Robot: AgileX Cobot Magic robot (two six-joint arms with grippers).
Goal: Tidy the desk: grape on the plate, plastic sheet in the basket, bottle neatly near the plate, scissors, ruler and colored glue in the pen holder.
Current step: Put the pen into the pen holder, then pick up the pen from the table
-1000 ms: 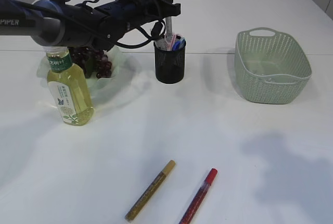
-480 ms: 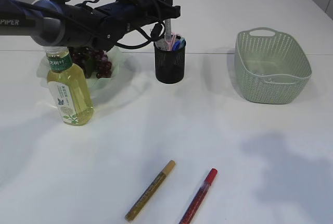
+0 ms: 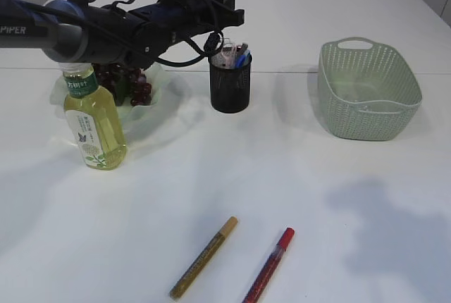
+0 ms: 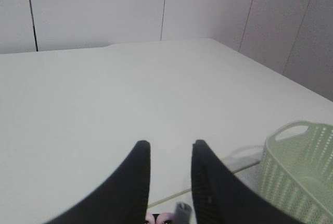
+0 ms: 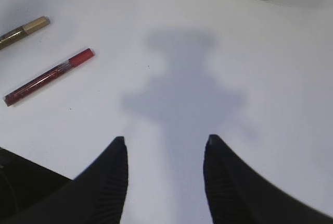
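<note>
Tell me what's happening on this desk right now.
The left gripper hangs open just above the black pen holder, which already has a few things standing in it. The grapes sit on the plate, with the bottle beside it. A gold glue pen and a red glue pen lie on the table in front. The right gripper is open above the table, holding nothing.

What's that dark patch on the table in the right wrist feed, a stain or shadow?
Right wrist view: a soft-edged shadow, arm-shaped, ahead of the open right gripper; the red glue pen stays sharp. Exterior view: the same grey patch lies below the basket.
</note>
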